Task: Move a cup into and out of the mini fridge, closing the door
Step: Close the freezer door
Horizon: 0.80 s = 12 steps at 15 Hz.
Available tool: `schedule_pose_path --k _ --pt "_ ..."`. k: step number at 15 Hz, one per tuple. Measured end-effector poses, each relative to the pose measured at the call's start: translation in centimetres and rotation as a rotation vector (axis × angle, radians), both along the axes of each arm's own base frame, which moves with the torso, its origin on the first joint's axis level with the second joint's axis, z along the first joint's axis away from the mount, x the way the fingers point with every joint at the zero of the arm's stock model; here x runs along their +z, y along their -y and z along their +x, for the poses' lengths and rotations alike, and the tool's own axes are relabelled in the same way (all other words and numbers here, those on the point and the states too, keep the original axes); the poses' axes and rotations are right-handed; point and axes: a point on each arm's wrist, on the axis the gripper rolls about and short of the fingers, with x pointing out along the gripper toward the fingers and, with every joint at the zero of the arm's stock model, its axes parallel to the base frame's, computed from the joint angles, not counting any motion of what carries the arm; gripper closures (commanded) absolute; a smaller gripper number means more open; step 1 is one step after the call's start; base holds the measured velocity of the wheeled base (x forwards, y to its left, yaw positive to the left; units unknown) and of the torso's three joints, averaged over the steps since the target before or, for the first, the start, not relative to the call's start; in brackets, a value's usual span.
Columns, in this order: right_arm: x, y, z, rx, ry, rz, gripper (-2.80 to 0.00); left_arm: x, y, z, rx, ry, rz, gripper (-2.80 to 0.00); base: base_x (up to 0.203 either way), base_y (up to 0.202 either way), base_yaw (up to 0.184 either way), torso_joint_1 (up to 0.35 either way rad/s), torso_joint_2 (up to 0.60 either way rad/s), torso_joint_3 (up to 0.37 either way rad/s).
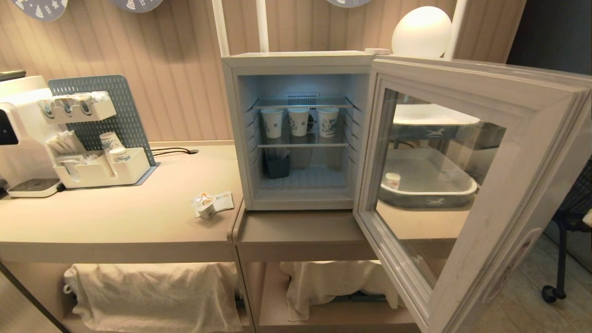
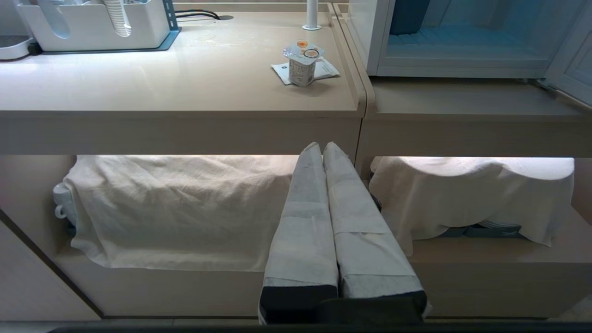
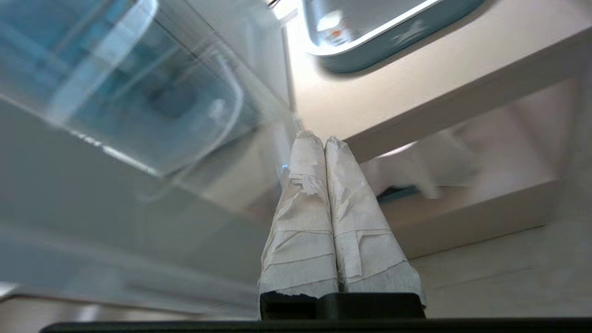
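**Fridge standing open, cup waiting on the counter**

The mini fridge [image 1: 296,134] is sitting on the far side of the right-hand counter [image 1: 300,231] with its door [image 1: 467,185] swinging wide open toward the near right, the glass pane facing into the room. Inside, three taller paper cups [image 1: 299,121] are standing in a row on the upper wire shelf, and a dark container [image 1: 277,165] is resting on the floor of the compartment at the left.

The cup [image 1: 206,205] is sitting outside the fridge, on the left counter near its right edge, on top of a flat white card [image 1: 222,201], just left of the fridge's near corner. In the left wrist view the cup [image 2: 303,64] is standing upright with its foil lid facing up.

The left gripper [image 2: 322,147] is hanging low in front of the counter's lower shelf, its paper-wrapped fingers pressed together and holding nothing; a white cloth [image 2: 175,208] is draped over the shelf behind it. The right gripper [image 3: 319,138] is likewise showing its fingers pressed together and empty, pointing forward near the edge of the open door, with a blue-rimmed tray [image 3: 384,32] lying on the counter beyond.

At the far left, an organiser [image 1: 101,171] is holding more cups and sachets.
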Motion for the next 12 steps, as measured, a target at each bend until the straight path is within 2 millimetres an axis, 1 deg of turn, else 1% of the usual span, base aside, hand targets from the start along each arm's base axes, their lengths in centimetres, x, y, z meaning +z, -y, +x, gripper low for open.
schedule_pose_path --k 2,5,7,8,11,12 --pt "-0.1 1.2 1.9 0.126 -0.033 0.111 0.00 0.0 0.0 0.0 0.000 0.000 0.000 0.00 0.000 0.000 0.000 0.000 0.00 0.000" --pt "-0.9 2.1 4.5 0.379 -0.135 0.329 0.00 0.0 0.0 0.0 0.000 0.000 0.000 0.00 0.000 0.000 0.000 0.000 0.00 0.000" --pt "-0.9 1.7 6.1 0.529 -0.203 0.458 0.00 0.0 0.0 0.0 0.000 0.000 0.000 0.00 0.000 0.000 0.000 0.000 0.00 0.000" --pt "-0.7 1.3 6.8 0.564 -0.227 0.492 0.00 0.0 0.0 0.0 0.001 0.000 0.000 0.00 0.000 0.000 0.000 0.000 0.00 0.000" --pt "0.1 -0.4 8.4 0.636 -0.275 0.540 0.00 0.0 0.0 0.0 0.000 0.001 -0.001 0.00 0.000 0.000 0.000 0.000 0.00 0.000" --pt "0.5 -1.3 8.9 0.659 -0.290 0.540 0.00 0.0 0.0 0.0 0.000 0.000 -0.001 0.00 0.000 0.000 0.000 0.000 0.00 0.000"
